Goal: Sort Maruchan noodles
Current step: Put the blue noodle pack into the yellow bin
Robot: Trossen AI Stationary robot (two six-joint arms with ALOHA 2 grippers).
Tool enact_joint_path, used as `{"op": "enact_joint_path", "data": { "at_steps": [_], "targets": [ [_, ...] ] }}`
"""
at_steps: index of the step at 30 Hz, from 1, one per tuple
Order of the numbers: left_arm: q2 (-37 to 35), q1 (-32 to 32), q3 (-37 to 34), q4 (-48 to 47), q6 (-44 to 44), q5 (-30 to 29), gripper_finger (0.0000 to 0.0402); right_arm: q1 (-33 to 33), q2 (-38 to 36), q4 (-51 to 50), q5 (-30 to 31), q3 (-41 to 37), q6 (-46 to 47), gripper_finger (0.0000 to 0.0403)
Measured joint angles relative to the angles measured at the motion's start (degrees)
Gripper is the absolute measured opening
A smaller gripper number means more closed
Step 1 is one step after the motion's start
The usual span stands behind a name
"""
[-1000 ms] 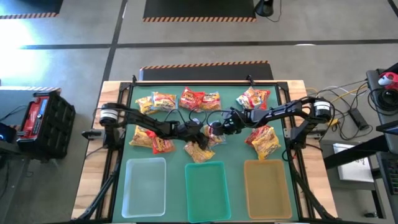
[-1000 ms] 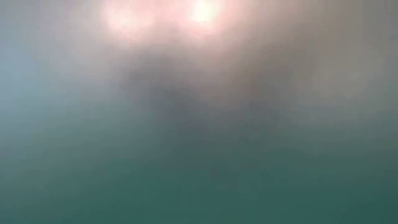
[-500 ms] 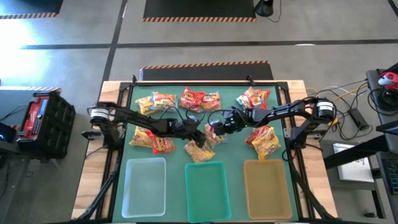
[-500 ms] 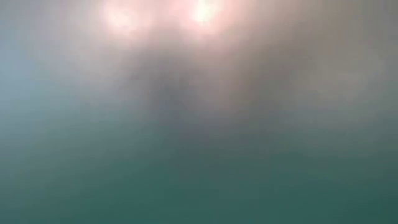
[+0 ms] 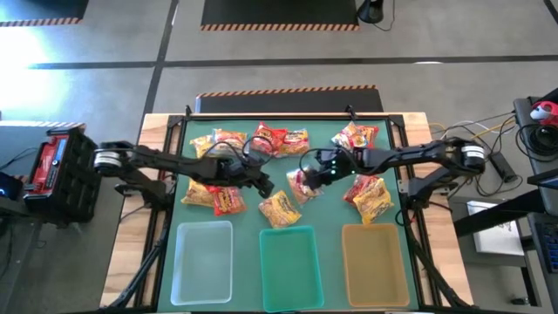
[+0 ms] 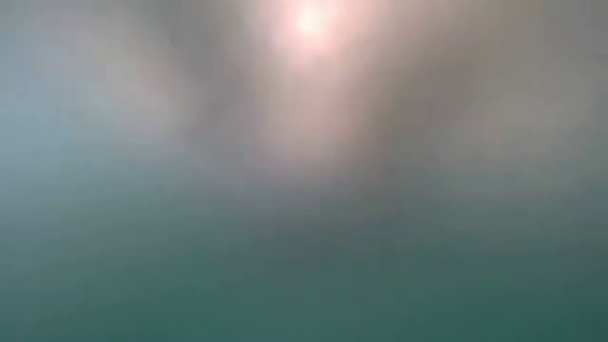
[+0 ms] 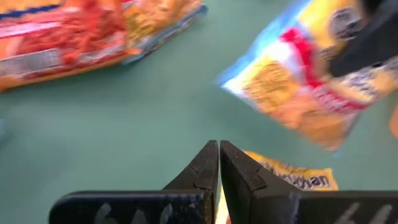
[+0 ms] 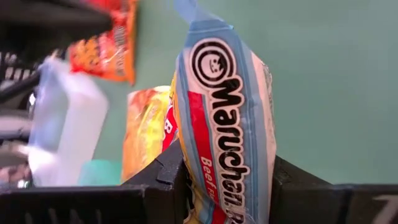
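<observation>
Several Maruchan packets lie on the green mat in the high view: yellow-orange ones, red ones. My right gripper reaches in from the table's right and is shut on a blue-edged Maruchan packet at mid-table. My left gripper is shut just left of it, above a yellow packet, holding nothing. The held packet shows blurred in the left wrist view. The low view shows only blur. My right gripper pinches the blue-edged packet between its two fingers, at the end nearest the wrist. The packet bulges between them, and the rest sticks out ahead past the fingertips. The fingers slant down from the table's right. The packet appears lifted off the mat.
Three trays stand along the near edge: clear, teal, amber. Almost no bare mat lies between the nearest packets and the trays. A red packet lies beyond my left fingers. Cables and gear sit off the table's right side, a black case off its left.
My right gripper, shut on the blue-edged packet, has risen slightly and drawn it up from the mat. My left gripper has pulled back toward the table's left, away from the packet, and its arm has drawn back with it.
</observation>
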Motion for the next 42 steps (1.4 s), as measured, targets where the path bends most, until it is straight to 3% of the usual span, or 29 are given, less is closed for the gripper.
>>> {"op": "enact_joint_path", "data": {
  "at_steps": [11, 17, 27, 32, 38, 42],
  "targets": [
    [-5.1, 0.0, 0.0, -3.6, -1.2, -1.9, 0.0, 0.2, -15.1, -12.8, -13.1, 0.0, -3.4, 0.0104],
    [-5.1, 0.0, 0.0, -3.6, -0.8, -1.9, 0.0, 2.1, -21.8, -25.1, -18.0, 0.0, -3.1, 0.0104],
    [-5.0, 0.0, 0.0, -3.6, -0.7, -1.8, 0.0, 10.3, -26.7, -45.9, -18.0, 4.2, -4.0, 0.0104],
    [-5.0, 0.0, 0.0, -3.6, -0.7, -1.8, 0.0, 15.7, -24.6, -53.2, -17.3, 8.6, -11.9, 0.0104],
    [-5.0, 0.0, 0.0, -3.7, -0.7, -1.8, 0.0, 21.6, -19.4, -61.9, -9.3, 12.2, -22.8, 0.0104],
    [-5.0, 0.0, 0.0, -3.8, -0.7, -1.8, 0.0, 23.2, -15.3, -64.1, -8.0, 13.7, -25.9, 0.0104]
  ]
}}
